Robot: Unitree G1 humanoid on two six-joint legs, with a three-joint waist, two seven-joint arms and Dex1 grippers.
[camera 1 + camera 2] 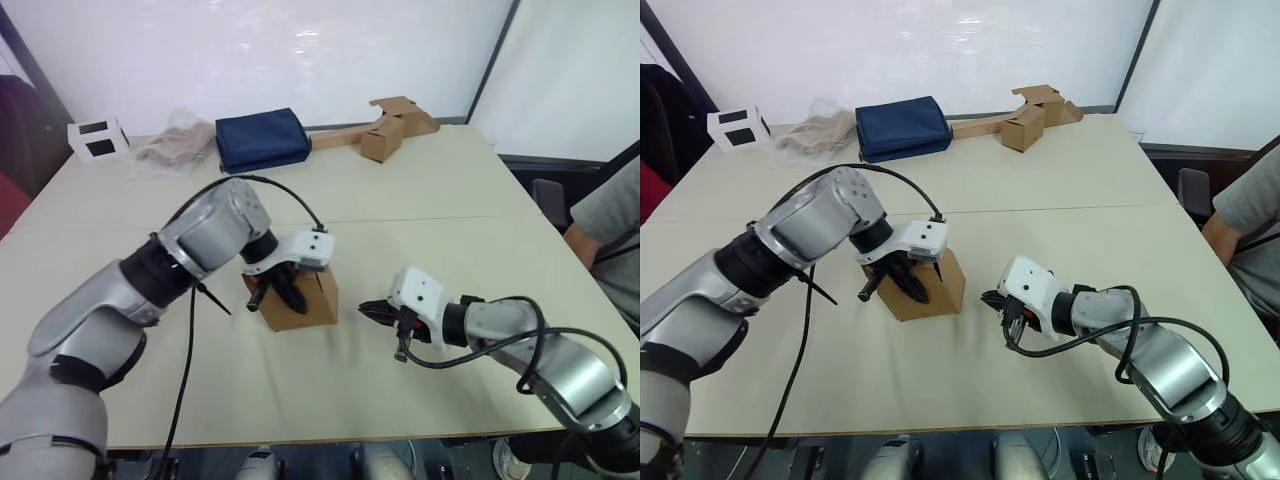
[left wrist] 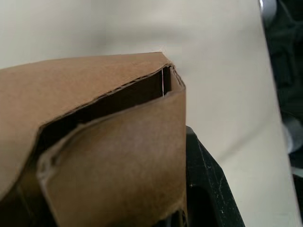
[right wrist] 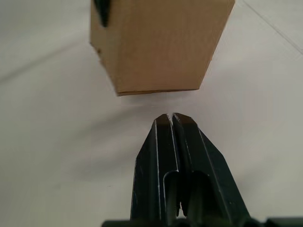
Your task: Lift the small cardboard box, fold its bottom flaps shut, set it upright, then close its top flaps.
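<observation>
The small cardboard box (image 1: 312,303) is plain brown and is held tilted above the table (image 1: 420,200) by my left gripper. My left gripper (image 1: 278,291) comes down on its top left side. Its black fingers (image 1: 908,283) are closed together, one inside the rim and one outside against the wall facing me. The left wrist view has a bent flap (image 2: 123,161) lying across the fingers, beside one black finger (image 2: 208,189), with a dark gap into the box behind it. My right gripper (image 1: 368,311) is shut and empty. It hovers above the table just right of the box (image 3: 161,42), fingertips (image 3: 165,120) pointing at its wall.
Along the far edge stand a white box with black squares (image 1: 98,138), a crumpled plastic bag (image 1: 172,146), a navy pouch (image 1: 262,140) and brown cardboard pieces on a long strip (image 1: 390,128). A person (image 1: 612,225) sits at the right side of the table.
</observation>
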